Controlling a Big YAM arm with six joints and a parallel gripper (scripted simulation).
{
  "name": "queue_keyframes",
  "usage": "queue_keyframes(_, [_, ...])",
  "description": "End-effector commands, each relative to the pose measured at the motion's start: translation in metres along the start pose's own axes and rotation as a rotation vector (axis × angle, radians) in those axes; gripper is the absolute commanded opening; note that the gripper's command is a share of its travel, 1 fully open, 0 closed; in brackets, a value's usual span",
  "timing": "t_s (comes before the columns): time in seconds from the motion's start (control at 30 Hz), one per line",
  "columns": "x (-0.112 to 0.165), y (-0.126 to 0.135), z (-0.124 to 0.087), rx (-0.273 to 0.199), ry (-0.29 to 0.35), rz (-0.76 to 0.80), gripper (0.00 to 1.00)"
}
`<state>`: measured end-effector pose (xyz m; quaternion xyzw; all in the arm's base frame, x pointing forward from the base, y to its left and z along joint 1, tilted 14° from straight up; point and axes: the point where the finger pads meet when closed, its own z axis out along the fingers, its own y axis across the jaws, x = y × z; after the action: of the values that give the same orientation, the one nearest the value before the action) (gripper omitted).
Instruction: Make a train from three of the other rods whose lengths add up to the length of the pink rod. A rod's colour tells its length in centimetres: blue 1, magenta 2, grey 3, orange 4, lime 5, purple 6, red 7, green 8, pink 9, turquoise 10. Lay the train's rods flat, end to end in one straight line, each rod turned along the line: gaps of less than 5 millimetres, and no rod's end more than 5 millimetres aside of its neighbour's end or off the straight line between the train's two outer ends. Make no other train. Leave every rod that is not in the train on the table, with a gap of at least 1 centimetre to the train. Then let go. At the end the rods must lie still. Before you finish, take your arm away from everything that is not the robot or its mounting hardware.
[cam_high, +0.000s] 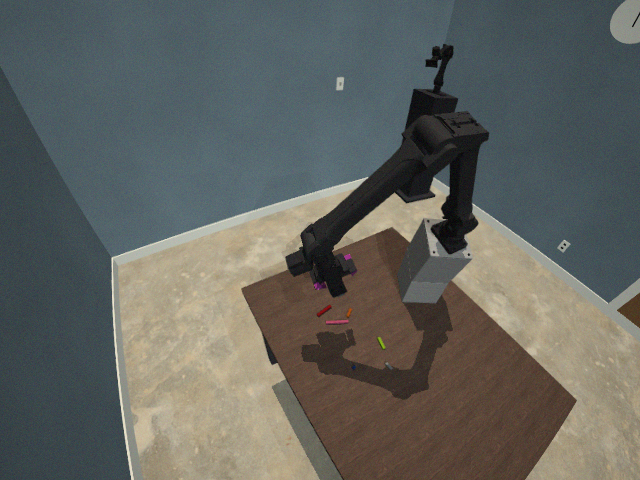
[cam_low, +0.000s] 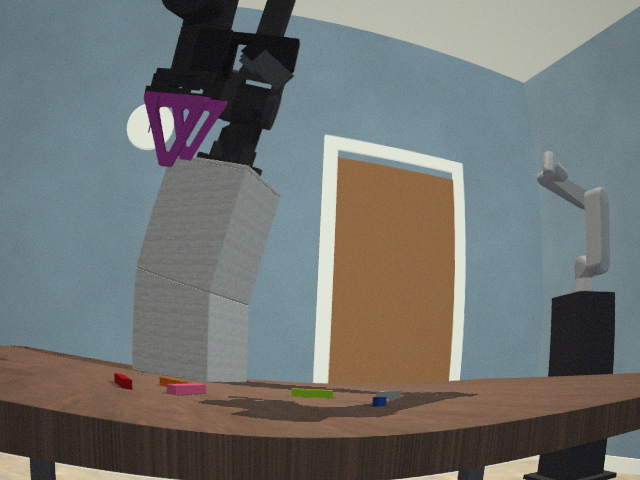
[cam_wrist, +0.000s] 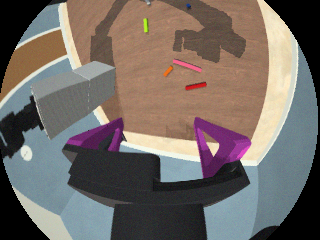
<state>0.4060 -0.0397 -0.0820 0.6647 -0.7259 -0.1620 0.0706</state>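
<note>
Six rods lie apart on the brown table. The pink rod (cam_high: 337, 321) lies flat, with the red rod (cam_high: 324, 310) and the orange rod (cam_high: 349, 312) just beyond it. The lime rod (cam_high: 381, 342) lies nearer the middle. The small blue rod (cam_high: 353, 367) and the grey rod (cam_high: 388, 365) lie in the arm's shadow. They also show in the side view: red (cam_low: 123, 380), orange (cam_low: 172, 381), pink (cam_low: 186, 389), lime (cam_low: 311, 392), blue (cam_low: 379, 400), grey (cam_low: 388, 395). My gripper (cam_high: 333, 273) with purple fingers hangs open and empty high above the table's far edge, well above the red rod. It also shows in the wrist view (cam_wrist: 160, 140).
The grey pedestal (cam_high: 431, 260) carrying my arm stands on the table behind the rods. The table's far edge is far below the gripper. A second grey arm on a black stand (cam_low: 581, 289) is off the table.
</note>
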Motion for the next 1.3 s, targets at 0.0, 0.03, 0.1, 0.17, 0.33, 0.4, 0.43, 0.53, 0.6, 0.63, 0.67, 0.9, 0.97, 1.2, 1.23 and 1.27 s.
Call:
queue_keyframes(0.0, [-0.019, -0.004, 0.026, 0.018, 0.016, 0.118, 1.00])
queue_keyframes(0.03, [-0.026, -0.004, 0.035, 0.033, 0.019, 0.158, 1.00])
queue_keyframes(0.1, [-0.026, -0.004, 0.035, 0.033, 0.019, 0.158, 1.00])
queue_keyframes(0.17, [-0.034, -0.004, 0.044, 0.051, 0.024, 0.202, 1.00])
queue_keyframes(0.33, [-0.042, -0.004, 0.054, 0.069, 0.024, 0.249, 1.00])
queue_keyframes(0.4, [-0.051, -0.004, 0.064, 0.089, 0.023, 0.299, 1.00])
queue_keyframes(0.43, [-0.061, -0.003, 0.074, 0.109, 0.019, 0.351, 1.00])
queue_keyframes(0.53, [-0.070, -0.001, 0.085, 0.131, 0.016, 0.404, 1.00])
queue_keyframes(0.6, [-0.070, -0.001, 0.084, 0.131, 0.016, 0.404, 1.00])
queue_keyframes(0.63, [-0.070, -0.001, 0.084, 0.131, 0.016, 0.404, 1.00])
queue_keyframes(0.67, [-0.070, -0.001, 0.084, 0.131, 0.016, 0.404, 1.00])
queue_keyframes(0.9, [-0.098, 0.008, 0.116, 0.193, -0.017, 0.572, 1.00])
queue_keyframes(0.97, [-0.098, 0.008, 0.116, 0.194, -0.015, 0.572, 1.00])
queue_keyframes(1.2, [-0.101, 0.002, 0.113, 0.238, -0.051, 0.649, 1.00])
queue_keyframes(1.23, [-0.101, 0.002, 0.113, 0.238, -0.051, 0.649, 1.00])
queue_keyframes(1.27, [-0.104, -0.005, 0.102, 0.261, -0.065, 0.645, 1.00])
